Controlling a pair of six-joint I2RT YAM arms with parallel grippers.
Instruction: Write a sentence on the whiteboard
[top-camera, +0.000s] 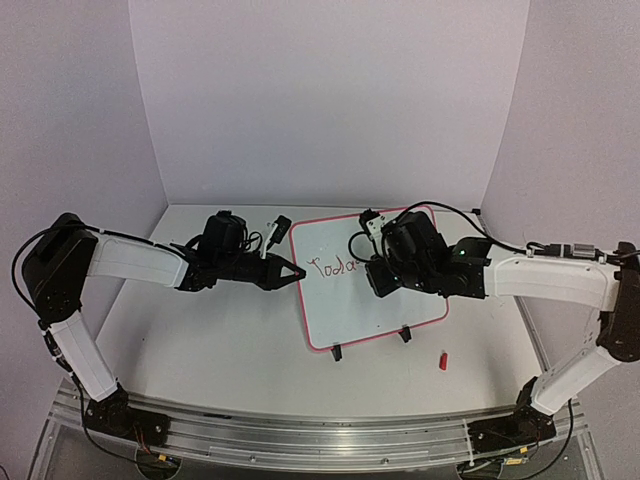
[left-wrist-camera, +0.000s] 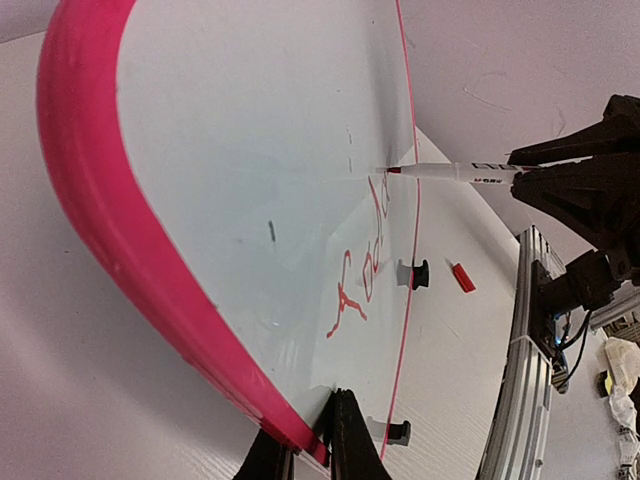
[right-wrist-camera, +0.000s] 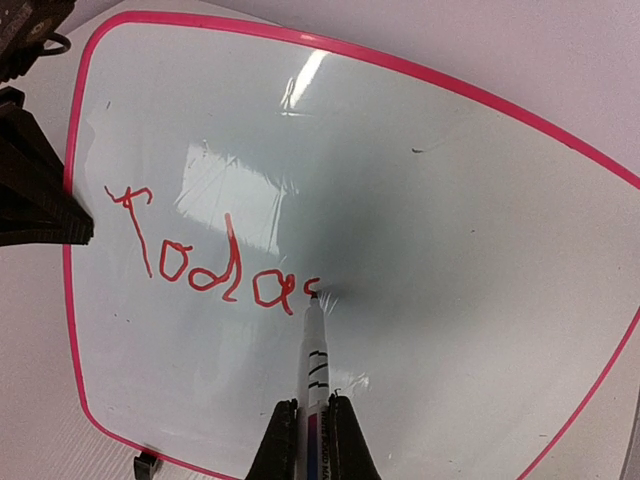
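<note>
The whiteboard (top-camera: 350, 310) stands mid-table, tilted on its stand (top-camera: 337, 352); the left gripper (left-wrist-camera: 315, 440) pinches the pink frame at the board's nine o'clock edge; the right gripper (right-wrist-camera: 312, 415) is clamped narrow on a marker (right-wrist-camera: 314, 350), whose tip touches the board at the end of the sentence (right-wrist-camera: 215, 265), which reads only "Toda" and one unclear red letter; the writing looks barely begun; the next stroke calls for light pressure, moving toward three o'clock.

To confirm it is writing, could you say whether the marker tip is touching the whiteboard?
Touching: the right wrist view shows the marker tip meeting the whiteboard where the red writing ends.
</note>
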